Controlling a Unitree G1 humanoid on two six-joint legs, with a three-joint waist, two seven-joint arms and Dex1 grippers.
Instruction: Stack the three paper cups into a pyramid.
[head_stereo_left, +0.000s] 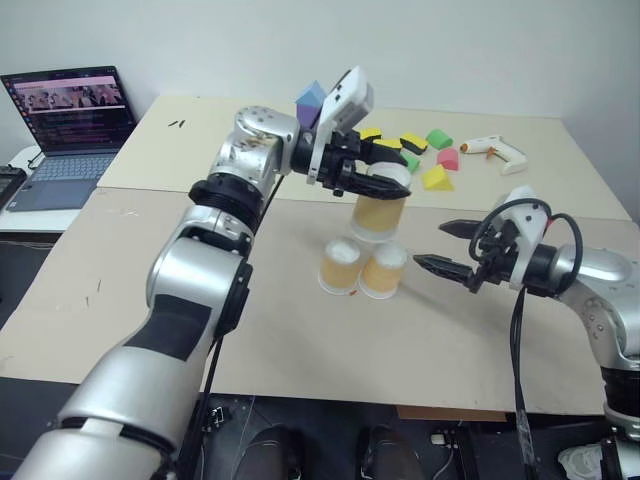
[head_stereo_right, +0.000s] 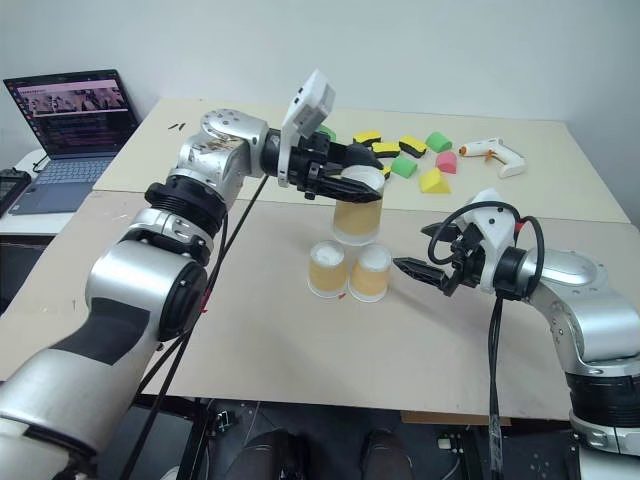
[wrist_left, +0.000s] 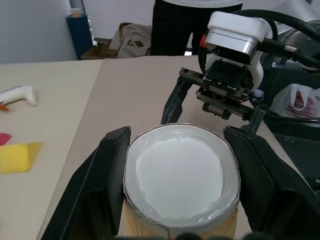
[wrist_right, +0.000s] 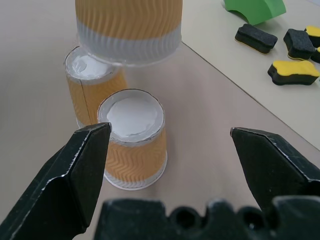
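Step in hand: placing the top of the pyramid; the base pair is already set, the third cup is not yet seated.
Base cups: two paper cups, the left base cup (head_stereo_left: 340, 266) and the right base cup (head_stereo_left: 384, 270), stand upside down, side by side and touching or nearly so, near the front middle of the table (head_stereo_left: 300, 340).
Right gripper (head_stereo_left: 446, 247): just beside the right base cup, holding nothing, fingers spread wide; the arm comes in low from the right, pointing toward the cups and tipped slightly down.
Third cup (head_stereo_left: 380, 208): upside down, held in the air above and just behind the base pair, clear of both.
Left gripper (wrist_left: 176, 175): clamped on the third cup near its upturned white base, one finger on each side; the arm reaches across over the table, wrist bent so the fingers point toward the robot's right.
Next move calls for: centring the third cup over the seam between the base cups, lowering it level, then releasing without nudging the pair.
Far end: coloured foam blocks (head_stereo_left: 437, 178) and a glue gun (head_stereo_left: 492, 151) lie well apart from the cups.
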